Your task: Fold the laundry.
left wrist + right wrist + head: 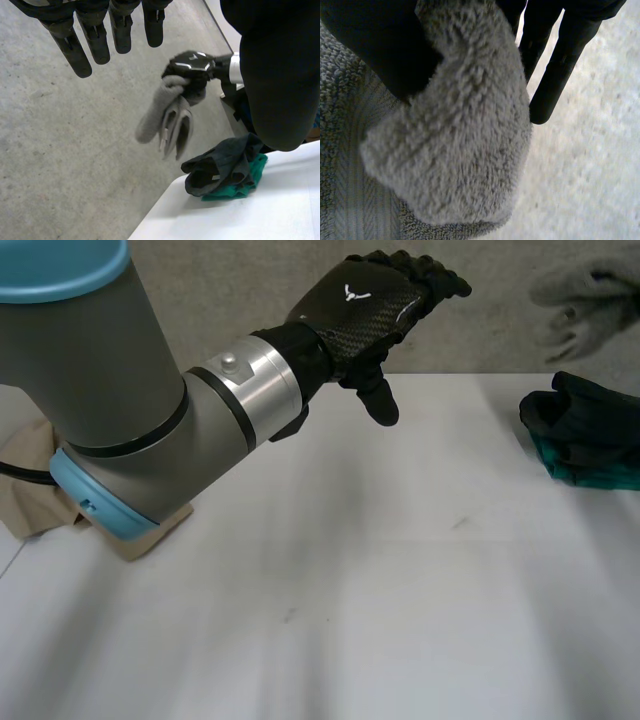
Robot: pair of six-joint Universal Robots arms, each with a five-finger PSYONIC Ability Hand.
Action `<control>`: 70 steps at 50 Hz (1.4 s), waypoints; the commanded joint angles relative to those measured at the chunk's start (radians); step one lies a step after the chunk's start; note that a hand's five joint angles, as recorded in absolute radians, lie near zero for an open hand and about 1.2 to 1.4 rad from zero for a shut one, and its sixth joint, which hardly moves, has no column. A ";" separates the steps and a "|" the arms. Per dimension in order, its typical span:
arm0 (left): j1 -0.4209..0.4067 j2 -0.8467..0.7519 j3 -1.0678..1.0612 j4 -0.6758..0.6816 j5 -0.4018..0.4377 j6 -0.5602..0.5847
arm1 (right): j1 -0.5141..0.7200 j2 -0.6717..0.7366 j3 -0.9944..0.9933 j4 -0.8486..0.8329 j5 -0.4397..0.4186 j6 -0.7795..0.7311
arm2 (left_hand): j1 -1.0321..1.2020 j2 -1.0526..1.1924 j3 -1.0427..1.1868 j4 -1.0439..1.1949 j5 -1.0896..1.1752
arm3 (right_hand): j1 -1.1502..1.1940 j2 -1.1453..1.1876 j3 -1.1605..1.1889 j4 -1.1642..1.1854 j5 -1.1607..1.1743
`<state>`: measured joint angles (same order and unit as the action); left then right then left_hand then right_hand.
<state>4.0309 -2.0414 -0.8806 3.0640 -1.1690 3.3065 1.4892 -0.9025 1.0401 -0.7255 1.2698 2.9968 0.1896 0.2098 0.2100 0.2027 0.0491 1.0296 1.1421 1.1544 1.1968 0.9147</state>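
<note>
Logged right hand out past the table edge, over bare floor, clamped on a grey towel. Confirmed in right wrist view: thumb and fingers curled round a thick bunch of pile, with the rest hanging below in loose folds. Judged as a carry grip: held bunched, not by a corner, so not ready for folding. Likely to need bringing over the table and spreading flat first.

Logged left hand raised near the table's far edge, fingers straight and slightly spread, gripping nothing. Judged as held high to stay clear, ready to catch a towel edge.

Found a dark cloth crumpled at the table corner near the right hand, lying on a green cloth; touching, unfolded. Probably parked there as waiting stock. Found a tan cloth at the opposite side, partly hidden behind left arm; cannot tell whether folded.

Count: hands 2; towel 1, in the air; dark cloth 1; green cloth 1; tan cloth 1. Cloths total 4, on table 3, folded with certainty 0. Middle of table bare, presumably working area.
</note>
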 commanded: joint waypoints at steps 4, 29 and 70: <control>-0.006 -0.045 -0.003 0.001 0.000 0.001 | -0.171 0.393 -0.126 -0.150 -0.228 0.033 | -0.005 -0.026 -0.026 -0.019 -0.040 | 0.367 0.254 0.242 0.199 0.307; -0.040 -0.043 -0.038 -0.001 -0.008 0.001 | -0.391 -0.027 0.123 0.432 -0.253 -0.091 | -0.005 -0.026 -0.026 -0.019 -0.040 | -0.855 -0.968 -0.980 -1.022 -0.915; 0.643 -0.136 -0.245 0.073 -0.431 0.502 | 0.309 -0.368 0.764 0.290 -0.052 -0.429 | -0.014 -0.034 -0.035 -0.027 -0.048 | -0.855 -0.968 -0.980 -1.022 -0.915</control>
<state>4.5445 -1.9908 -1.1097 3.0438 -1.6322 3.7037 1.7670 -1.3735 1.7801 -0.5091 1.2070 2.6386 0.1896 0.2100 0.2100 0.2028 0.0491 0.2240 0.2139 0.2089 0.2108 0.0427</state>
